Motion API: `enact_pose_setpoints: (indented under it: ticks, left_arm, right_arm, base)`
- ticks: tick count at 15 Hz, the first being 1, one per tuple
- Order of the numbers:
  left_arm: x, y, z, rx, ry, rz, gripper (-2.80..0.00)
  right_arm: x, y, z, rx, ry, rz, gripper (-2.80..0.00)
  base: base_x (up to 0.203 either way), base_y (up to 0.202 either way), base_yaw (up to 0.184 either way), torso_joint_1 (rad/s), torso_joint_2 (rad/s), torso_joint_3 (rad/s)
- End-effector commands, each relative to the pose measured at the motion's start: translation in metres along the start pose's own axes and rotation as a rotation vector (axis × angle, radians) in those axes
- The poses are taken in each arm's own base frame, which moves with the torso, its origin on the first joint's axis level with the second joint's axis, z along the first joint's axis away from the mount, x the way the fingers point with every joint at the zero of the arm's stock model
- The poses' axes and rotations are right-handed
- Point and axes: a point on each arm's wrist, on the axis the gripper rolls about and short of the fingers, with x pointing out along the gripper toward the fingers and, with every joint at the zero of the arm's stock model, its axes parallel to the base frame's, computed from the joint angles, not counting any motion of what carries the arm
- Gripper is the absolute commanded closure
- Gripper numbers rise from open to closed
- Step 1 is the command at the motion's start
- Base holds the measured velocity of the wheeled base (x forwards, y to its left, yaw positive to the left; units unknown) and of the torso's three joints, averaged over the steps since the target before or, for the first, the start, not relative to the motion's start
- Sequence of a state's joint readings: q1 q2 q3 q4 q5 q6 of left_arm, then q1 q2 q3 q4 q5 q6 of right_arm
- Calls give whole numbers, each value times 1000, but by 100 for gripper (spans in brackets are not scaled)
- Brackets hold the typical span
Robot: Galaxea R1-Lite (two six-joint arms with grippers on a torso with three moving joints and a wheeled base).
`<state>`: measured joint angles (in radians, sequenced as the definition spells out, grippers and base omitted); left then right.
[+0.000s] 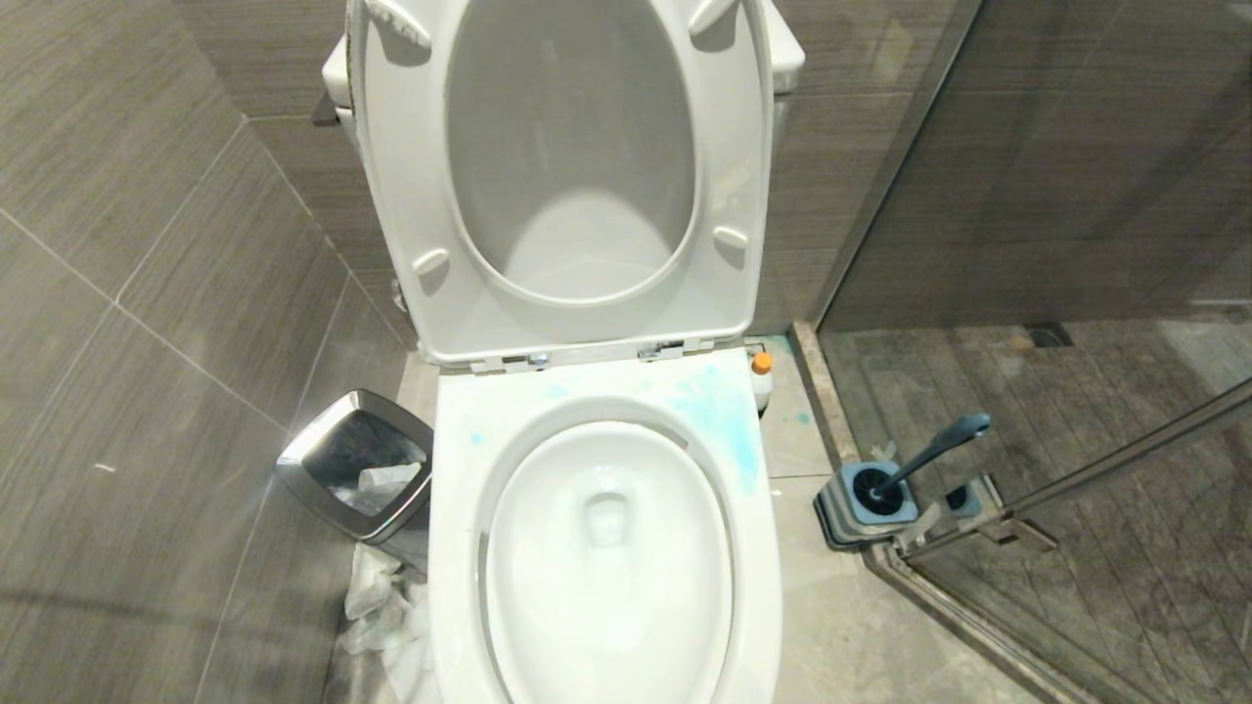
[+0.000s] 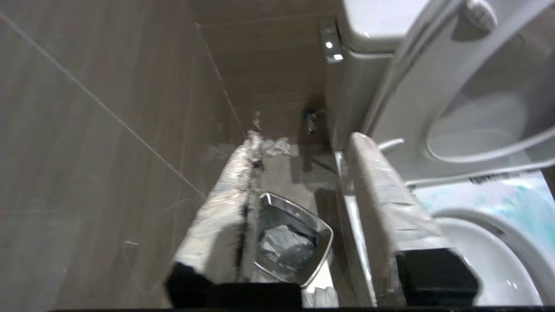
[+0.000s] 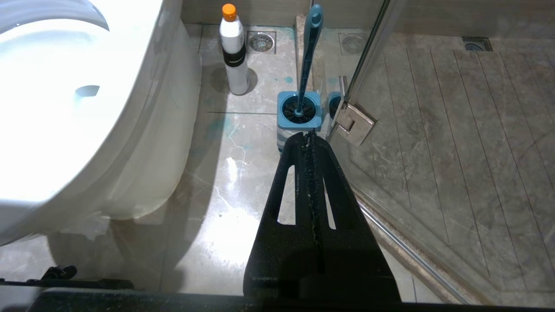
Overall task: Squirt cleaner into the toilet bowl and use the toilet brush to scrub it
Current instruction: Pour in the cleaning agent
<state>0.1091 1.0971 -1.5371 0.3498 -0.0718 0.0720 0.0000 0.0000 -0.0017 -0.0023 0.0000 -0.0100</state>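
Left gripper (image 2: 303, 147): its 2 wrapped fingers stand apart with nothing between them, above the silver waste bin (image 2: 295, 242) beside the toilet bowl (image 2: 490, 260). Right gripper (image 3: 308, 138): fingers pressed together and empty, over the floor just short of the striped holder (image 3: 299, 113), in which the toilet brush (image 3: 308, 47) stands. The cleaner (image 3: 234, 52) stands upright on the floor between bowl and holder; blue smears mark the bowl's rim (image 1: 719, 411), and seat and lid are raised.

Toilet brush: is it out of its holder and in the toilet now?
No. The toilet brush stands in its holder on the floor, beside the glass door.
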Motion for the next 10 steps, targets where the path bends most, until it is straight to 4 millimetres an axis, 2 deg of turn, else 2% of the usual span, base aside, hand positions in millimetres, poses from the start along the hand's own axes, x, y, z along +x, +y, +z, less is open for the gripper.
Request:
enact_pose_setpoints:
  ticks: [1,3,7,10]
  left_arm:
    - [-20,0,12,5,-62,36,0]
    - [-43,1,20,7,-115,112,0]
    - [-81,5,28,-17,-188,410,0]
    - [-115,3,19,13,-212,448,0]
  right_arm:
    - [0,0,0,-1,-1,0,0]
    - [0,0,0,1,-1,0,0]
    - [0,0,0,-1,-1,0,0]
    - [0,0,0,-1,-1,0,0]
  base:
    - [0,0,0,0,0,0]
    - [0,0,0,0,0,0]
    - [0,0,0,0,0,0]
    - [0,0,0,0,0,0]
